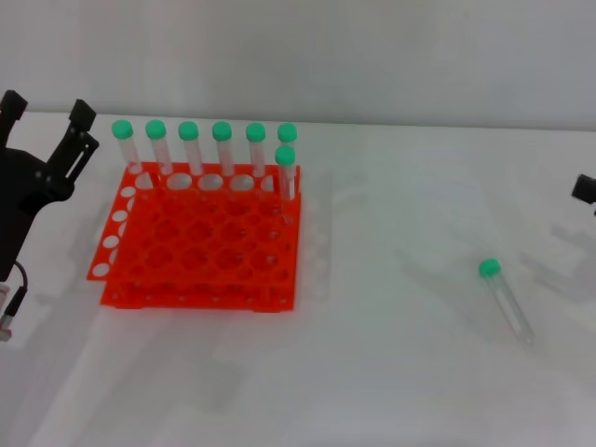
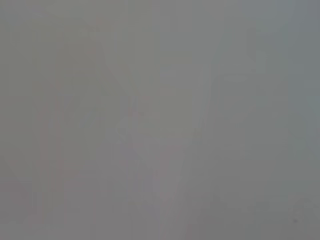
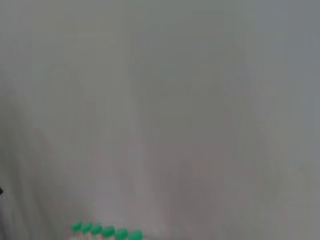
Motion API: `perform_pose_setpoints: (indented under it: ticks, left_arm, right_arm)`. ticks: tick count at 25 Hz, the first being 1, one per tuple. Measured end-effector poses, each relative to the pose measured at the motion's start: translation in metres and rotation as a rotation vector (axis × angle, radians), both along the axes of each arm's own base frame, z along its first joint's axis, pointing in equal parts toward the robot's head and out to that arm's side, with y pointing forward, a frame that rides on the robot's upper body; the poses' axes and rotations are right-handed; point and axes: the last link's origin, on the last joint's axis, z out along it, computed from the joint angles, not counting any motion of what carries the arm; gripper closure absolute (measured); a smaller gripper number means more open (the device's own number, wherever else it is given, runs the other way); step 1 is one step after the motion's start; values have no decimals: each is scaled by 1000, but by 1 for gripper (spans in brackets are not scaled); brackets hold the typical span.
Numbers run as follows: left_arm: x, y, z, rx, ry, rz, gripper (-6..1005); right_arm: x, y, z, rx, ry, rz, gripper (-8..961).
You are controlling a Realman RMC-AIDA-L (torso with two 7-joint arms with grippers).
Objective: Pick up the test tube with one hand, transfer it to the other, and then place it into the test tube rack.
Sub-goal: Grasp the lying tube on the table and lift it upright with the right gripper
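white table (image 1: 391,391) carries an orange-red rack (image 1: 200,242) and one loose tube (image 1: 506,296).

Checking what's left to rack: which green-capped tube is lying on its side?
The lone test tube lying on the table toward the robot's right; the others stand upright in the test tube rack.

right gripper (image 1: 585,194): cut off at edge | left wrist view: seemingly blank blur

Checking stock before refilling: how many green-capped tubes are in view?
8. Six stand along the far row of the test tube rack, a seventh stands just in front at that row's right end, and one test tube lies on the table, right of the rack.
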Motion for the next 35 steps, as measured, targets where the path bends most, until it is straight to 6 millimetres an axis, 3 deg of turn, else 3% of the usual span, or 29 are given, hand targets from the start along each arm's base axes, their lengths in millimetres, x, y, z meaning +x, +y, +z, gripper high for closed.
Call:
perform_pose_setpoints:
  ticks: [6,11,17,23,35]
  left_arm:
    - [1,-2,2,21,-20,-7,123]
    - [0,-3,1,16,-20,2,124]
    - [-2,-2,-1,5,-17,12,125]
    - [-2,-3,-2,0,-16,13,128]
    - [1,4,-6,-22,-10,23,132]
  right_arm:
    - [-52,30,13,-155,-216,-89,148]
    - [-96,43,1,-148,-517,-236,150]
    - [-133,39,-22,-133,-740,-324,152]
    - [-135,29,-45,-220,-834,-383,152]
    - [-98,36,-76,-400,-883,-517,152]
